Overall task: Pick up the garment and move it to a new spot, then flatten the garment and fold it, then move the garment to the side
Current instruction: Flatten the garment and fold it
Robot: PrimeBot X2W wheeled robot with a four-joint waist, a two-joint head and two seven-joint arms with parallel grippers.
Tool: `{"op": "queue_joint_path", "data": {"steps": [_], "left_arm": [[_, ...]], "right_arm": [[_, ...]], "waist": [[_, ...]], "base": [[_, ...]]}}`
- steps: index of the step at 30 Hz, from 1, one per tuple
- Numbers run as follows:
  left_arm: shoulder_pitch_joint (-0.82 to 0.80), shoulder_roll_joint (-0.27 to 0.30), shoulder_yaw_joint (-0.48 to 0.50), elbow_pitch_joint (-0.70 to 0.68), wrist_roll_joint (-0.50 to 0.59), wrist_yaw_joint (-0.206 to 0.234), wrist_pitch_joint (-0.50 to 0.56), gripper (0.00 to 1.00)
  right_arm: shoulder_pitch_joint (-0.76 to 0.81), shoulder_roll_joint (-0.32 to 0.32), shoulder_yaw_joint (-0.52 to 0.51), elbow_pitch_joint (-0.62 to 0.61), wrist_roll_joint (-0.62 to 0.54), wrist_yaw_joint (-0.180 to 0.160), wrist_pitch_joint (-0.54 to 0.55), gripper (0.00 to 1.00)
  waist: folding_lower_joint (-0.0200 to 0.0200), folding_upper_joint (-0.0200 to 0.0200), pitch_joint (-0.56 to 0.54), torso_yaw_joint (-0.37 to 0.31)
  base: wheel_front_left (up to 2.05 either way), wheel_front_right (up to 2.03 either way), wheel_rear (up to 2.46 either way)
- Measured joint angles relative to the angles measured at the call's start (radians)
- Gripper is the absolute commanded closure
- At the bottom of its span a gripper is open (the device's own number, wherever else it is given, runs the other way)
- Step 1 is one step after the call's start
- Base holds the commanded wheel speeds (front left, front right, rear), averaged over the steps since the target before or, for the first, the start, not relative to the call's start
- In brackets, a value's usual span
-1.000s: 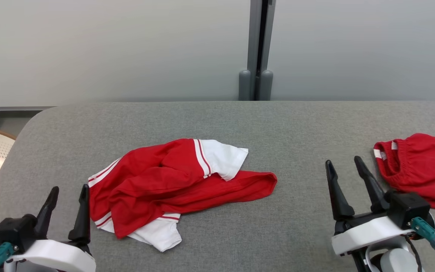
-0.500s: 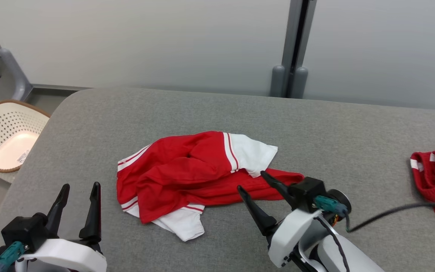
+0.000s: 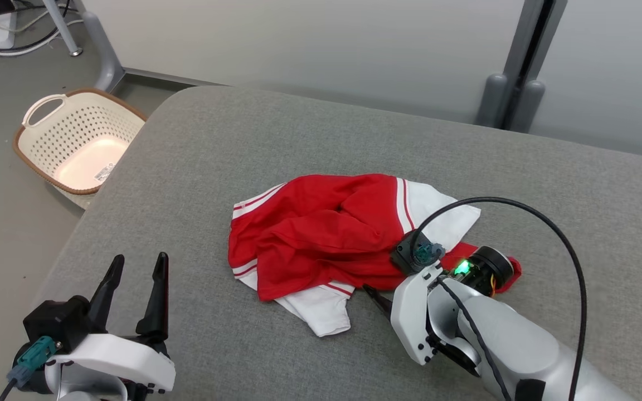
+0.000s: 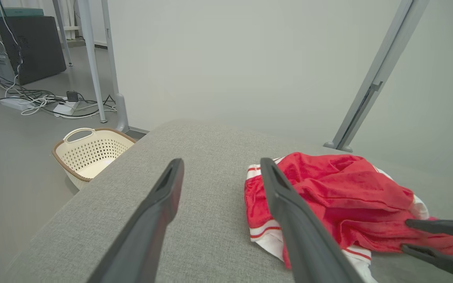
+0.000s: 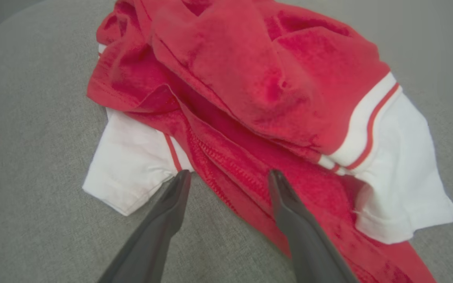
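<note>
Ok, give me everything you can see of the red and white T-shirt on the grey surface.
The red and white T-shirt is soft, knit-looking fabric: red body, white sleeves with striped trim, stitched hem. It lies crumpled and folded over itself near the middle of the grey padded surface, one sleeve toward the robot, the other farther back. The right gripper straddles its near hem, jaws open; contact is unclear.

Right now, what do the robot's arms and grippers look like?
The left gripper and right gripper each have two long tapering black fingers on a white bracket, with a black block and teal plug. The right arm is rounded pale grey, with a green light and a looping black cable.
</note>
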Motion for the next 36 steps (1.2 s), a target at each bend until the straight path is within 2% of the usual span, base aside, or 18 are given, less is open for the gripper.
{"op": "queue_joint_path", "data": {"steps": [5, 6, 7, 8, 18, 21, 27, 36], "left_arm": [[-0.012, -0.008, -0.002, 0.025, -0.006, -0.008, -0.007, 0.0], [-0.015, -0.008, -0.002, 0.028, -0.007, -0.008, -0.01, 0.0], [-0.015, -0.009, -0.001, 0.032, -0.008, -0.009, -0.011, 0.0], [-0.015, -0.01, 0.0, 0.036, -0.008, -0.009, -0.012, 0.0], [-0.011, 0.003, 0.008, 0.053, -0.011, -0.009, -0.02, 0.0], [0.002, 0.012, 0.012, 0.051, -0.014, -0.008, -0.017, 0.0], [0.03, 0.035, 0.022, 0.035, -0.02, 0.004, -0.003, 0.0], [0.035, 0.054, 0.02, -0.007, -0.019, 0.016, 0.017, 0.0]], "right_arm": [[-0.034, 0.004, 0.06, 0.099, 0.038, 0.0, 0.03, 0.0], [-0.041, 0.005, 0.068, 0.111, 0.042, 0.0, 0.029, 0.42], [-0.047, 0.006, 0.07, 0.123, 0.045, 0.0, 0.018, 0.62], [-0.051, 0.007, 0.074, 0.135, 0.049, 0.0, 0.007, 1.0], [-0.085, 0.007, 0.069, 0.176, 0.048, 0.0, -0.165, 1.0], [-0.085, -0.011, 0.049, 0.166, 0.045, 0.0, -0.226, 1.0], [-0.07, -0.081, -0.015, 0.13, 0.011, 0.0, -0.302, 1.0], [0.015, -0.216, -0.172, 0.078, 0.018, 0.0, -0.323, 1.0]], "waist": [[0.0, 0.0, 0.021, 0.03], [0.0, 0.0, 0.023, 0.032], [0.0, 0.0, 0.025, 0.034], [0.0, 0.0, 0.026, 0.033], [0.0, 0.0, 0.005, -0.006], [0.0, 0.0, -0.009, -0.035], [0.0, 0.0, -0.032, -0.117], [0.0, 0.0, -0.026, -0.229]], "base": [[0.0, 0.0, 0.0], [0.0, 0.0, 0.0], [0.0, 0.0, 0.0], [0.0, 0.0, 0.0], [0.0, 0.0, 0.0], [0.0, 0.0, 0.0], [0.0, 0.0, 0.0], [0.0, 0.0, 0.0]]}}
